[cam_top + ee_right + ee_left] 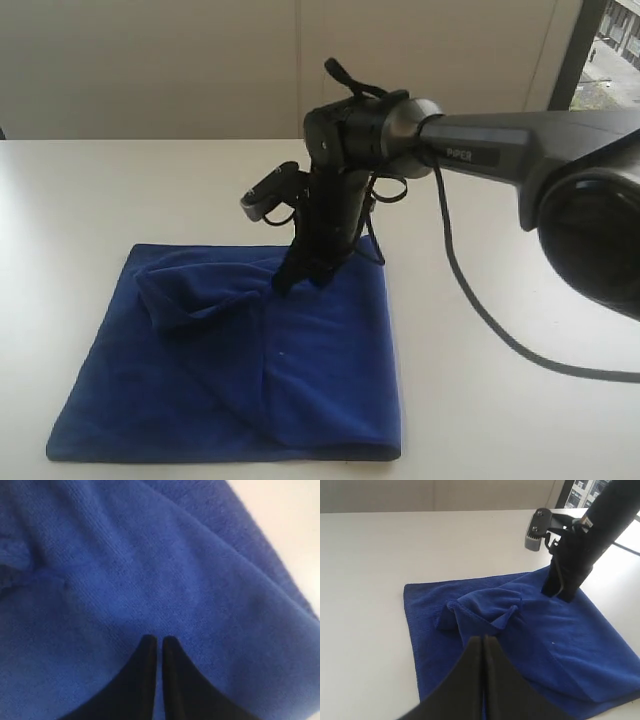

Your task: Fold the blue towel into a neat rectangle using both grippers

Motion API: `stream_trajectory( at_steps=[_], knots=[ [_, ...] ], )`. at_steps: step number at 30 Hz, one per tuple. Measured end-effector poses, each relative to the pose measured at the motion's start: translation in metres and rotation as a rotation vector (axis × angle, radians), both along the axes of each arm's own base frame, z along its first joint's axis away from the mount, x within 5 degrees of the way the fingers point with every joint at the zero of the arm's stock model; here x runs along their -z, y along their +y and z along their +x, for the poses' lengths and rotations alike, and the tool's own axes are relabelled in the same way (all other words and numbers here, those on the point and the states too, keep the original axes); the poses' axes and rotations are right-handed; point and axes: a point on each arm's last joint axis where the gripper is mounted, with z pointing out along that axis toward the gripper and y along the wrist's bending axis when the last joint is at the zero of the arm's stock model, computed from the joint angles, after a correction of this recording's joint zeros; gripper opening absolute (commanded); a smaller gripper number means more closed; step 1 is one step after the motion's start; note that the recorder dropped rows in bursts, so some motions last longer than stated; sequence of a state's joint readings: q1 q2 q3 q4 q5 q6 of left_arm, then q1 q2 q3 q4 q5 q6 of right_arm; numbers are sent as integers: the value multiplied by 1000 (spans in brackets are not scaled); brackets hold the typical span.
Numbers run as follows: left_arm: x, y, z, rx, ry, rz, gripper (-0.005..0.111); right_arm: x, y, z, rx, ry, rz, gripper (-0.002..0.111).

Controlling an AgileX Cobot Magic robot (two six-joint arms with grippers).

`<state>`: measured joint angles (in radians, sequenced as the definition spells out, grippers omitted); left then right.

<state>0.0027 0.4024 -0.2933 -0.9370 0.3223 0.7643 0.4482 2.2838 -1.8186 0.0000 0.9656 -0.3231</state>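
Observation:
The blue towel [300,380] lies on the white table, roughly square, with a raised bunched fold [190,290] on its far left part. My right gripper [290,280] points down onto the towel's far middle; its jaws stand almost together with a slim gap and nothing visibly between them, tips at the cloth [150,570]. The left wrist view shows the left gripper [483,638] shut and empty, held high and well back from the towel [560,640] on the near side, with the right gripper [557,594] across from it. The exterior view does not show the left gripper.
The white table [80,200] surrounds the towel on all sides. A black cable [480,310] loops from the right arm down across the table at right. A dark window frame [570,50] stands behind at the far right.

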Motion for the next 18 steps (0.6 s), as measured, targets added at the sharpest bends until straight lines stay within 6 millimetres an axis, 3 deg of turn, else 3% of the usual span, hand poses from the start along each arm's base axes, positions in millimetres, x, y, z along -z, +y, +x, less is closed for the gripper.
stream_trajectory(
  at_steps=[3, 7, 18],
  knots=[
    [0, 0, 0, 0, 0, 0, 0, 13, -3, 0, -1, 33, -31, 5],
    [0, 0, 0, 1, 1, 0, 0, 13, -13, 2, 35, 39, -85, 5],
    [0, 0, 0, 3, 2, 0, 0, 19, -75, 2, 209, 167, -288, 0]
  ],
)
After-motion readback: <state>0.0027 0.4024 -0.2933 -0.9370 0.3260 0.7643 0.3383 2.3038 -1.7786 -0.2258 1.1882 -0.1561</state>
